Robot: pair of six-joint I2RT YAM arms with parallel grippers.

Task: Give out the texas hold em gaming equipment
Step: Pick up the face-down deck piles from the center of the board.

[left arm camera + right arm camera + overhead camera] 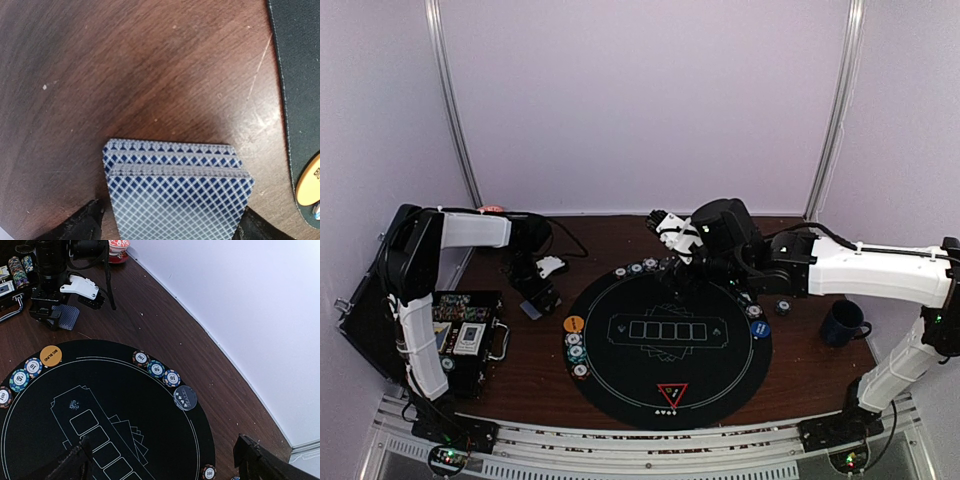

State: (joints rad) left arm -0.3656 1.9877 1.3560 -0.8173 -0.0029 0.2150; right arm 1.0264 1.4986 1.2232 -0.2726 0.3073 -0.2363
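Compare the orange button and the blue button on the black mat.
The orange button lies at the mat's left edge; the blue button at its right edge. The orange one reads BIG BLIND; the blue one's lettering is too small to read. Both are round, flat, beside chips.

Orange button (50, 355) reads BIG BLIND; poker chips (156, 369) show 100, 50, 10

Reads as a robot test cell in a lab: plain white panel walls (640, 100) on metal posts (453, 110), dark wooden table (530, 372), left arm (415, 330) and right arm (880, 270) bolted to aluminium rail (650, 445).
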